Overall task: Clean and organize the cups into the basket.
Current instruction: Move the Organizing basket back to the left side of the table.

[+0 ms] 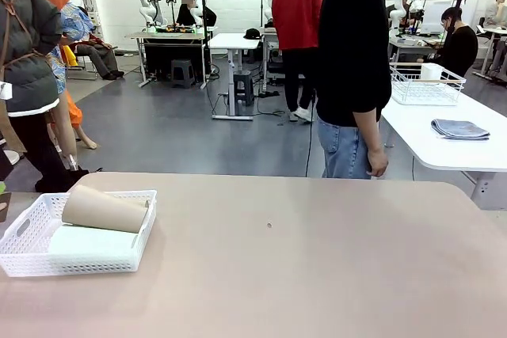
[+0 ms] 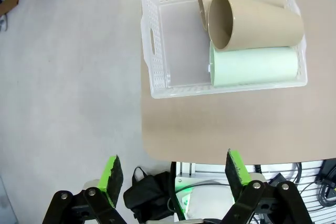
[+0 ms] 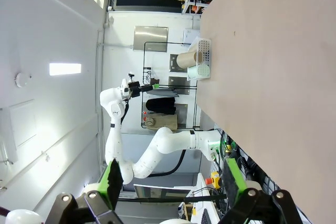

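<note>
Two hands are hanging wide open with nothing in them: the left hand [image 2: 172,176] is hovering off the tabletop's [image 2: 236,124] edge, the right hand [image 3: 173,182] is pointing along it. Farther out, the white basket [image 2: 157,85] is sitting near the corner, with the mint cup [image 2: 254,66] and two brown cups [image 2: 262,24] lying inside. Beyond the tabletop, a person [image 1: 352,61] is standing.

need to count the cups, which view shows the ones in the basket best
Left wrist view: it looks down into the basket, showing brown cups' open mouths and the mint cup. Front view shows them side-on; right wrist view, tiny and far.
</note>
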`<state>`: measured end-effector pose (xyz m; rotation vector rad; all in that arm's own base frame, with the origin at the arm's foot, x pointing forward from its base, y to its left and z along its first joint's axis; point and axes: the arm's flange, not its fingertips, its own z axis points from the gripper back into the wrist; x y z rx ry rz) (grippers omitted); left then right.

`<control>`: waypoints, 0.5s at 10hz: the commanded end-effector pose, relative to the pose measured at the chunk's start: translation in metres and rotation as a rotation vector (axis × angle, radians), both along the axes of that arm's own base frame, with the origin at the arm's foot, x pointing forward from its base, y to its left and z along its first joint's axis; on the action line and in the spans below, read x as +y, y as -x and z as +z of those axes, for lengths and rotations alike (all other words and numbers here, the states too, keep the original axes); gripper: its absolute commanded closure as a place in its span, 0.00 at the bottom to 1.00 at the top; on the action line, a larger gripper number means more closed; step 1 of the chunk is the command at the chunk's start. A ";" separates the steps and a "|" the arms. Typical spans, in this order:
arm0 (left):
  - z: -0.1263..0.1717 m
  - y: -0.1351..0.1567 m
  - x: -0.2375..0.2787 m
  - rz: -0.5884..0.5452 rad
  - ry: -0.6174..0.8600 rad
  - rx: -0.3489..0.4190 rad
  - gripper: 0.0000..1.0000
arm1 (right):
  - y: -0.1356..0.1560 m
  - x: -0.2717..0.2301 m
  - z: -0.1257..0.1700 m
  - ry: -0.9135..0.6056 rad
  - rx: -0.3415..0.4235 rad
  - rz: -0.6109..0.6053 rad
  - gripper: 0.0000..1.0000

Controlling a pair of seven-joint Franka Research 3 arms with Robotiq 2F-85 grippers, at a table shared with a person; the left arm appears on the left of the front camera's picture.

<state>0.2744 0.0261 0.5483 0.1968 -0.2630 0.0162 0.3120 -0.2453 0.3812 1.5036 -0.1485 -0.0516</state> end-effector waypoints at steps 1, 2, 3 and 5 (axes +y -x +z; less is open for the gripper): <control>0.003 -0.001 0.008 0.021 0.008 -0.031 0.00 | 0.001 0.001 0.003 0.017 0.022 0.002 0.00; 0.003 -0.001 0.008 0.021 0.008 -0.031 0.00 | 0.001 0.001 0.003 0.017 0.022 0.002 0.00; 0.003 0.001 0.005 0.010 0.011 -0.012 0.00 | 0.001 0.001 0.003 0.017 0.022 0.002 0.00; 0.022 0.003 0.047 -0.007 0.257 -0.064 0.00 | 0.001 0.001 0.003 0.017 0.022 0.002 0.00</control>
